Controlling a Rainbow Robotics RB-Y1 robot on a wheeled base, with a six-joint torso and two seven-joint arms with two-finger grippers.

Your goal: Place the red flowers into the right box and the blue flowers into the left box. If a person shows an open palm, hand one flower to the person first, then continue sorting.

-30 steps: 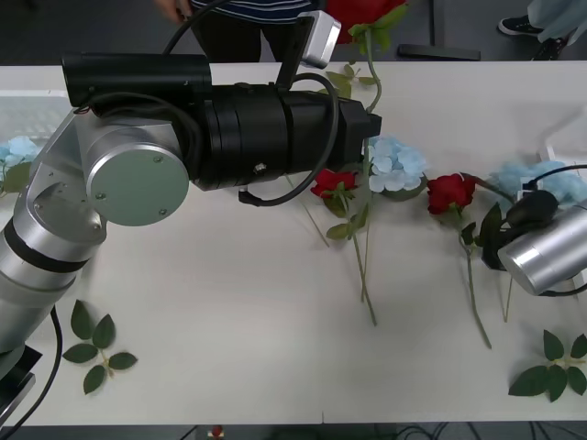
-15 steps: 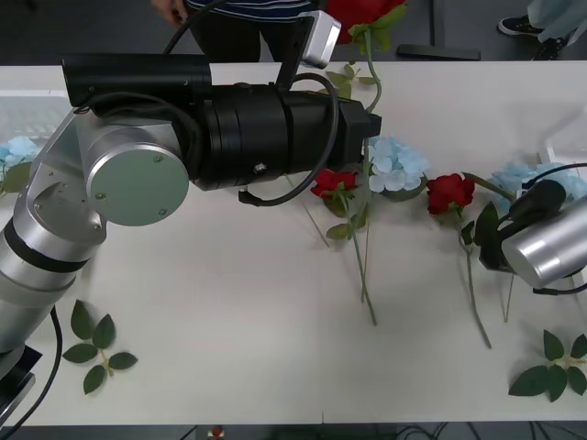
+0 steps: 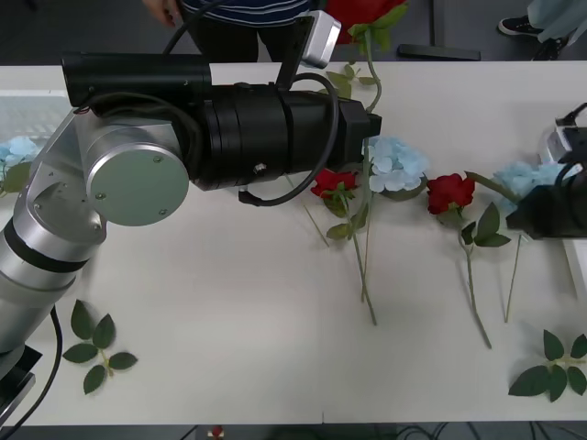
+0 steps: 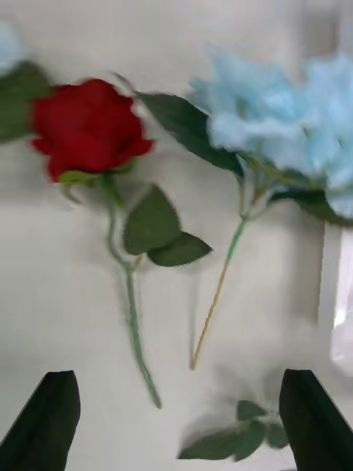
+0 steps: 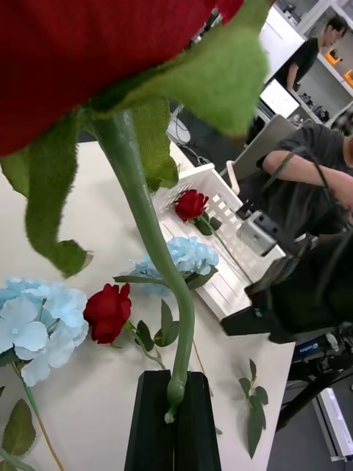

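Green leaf sprigs [image 3: 99, 346] lie nearest on the white surface [image 3: 229, 312]. Beyond them two red roses [image 3: 450, 192] rest with stems running toward the robot, blooms pointing away, and blue hydrangeas [image 3: 396, 163] lie between and beside them. The right end effector [image 4: 176, 419] hangs over a rose and a hydrangea, black fingers spread wide, holding nothing. The left end effector [image 5: 174, 423] is clamped on the stem of a third rose [image 3: 359, 13] — held upright, bloom high — its arm stretched across toward the far edge, where the person [image 3: 240, 11] stands.
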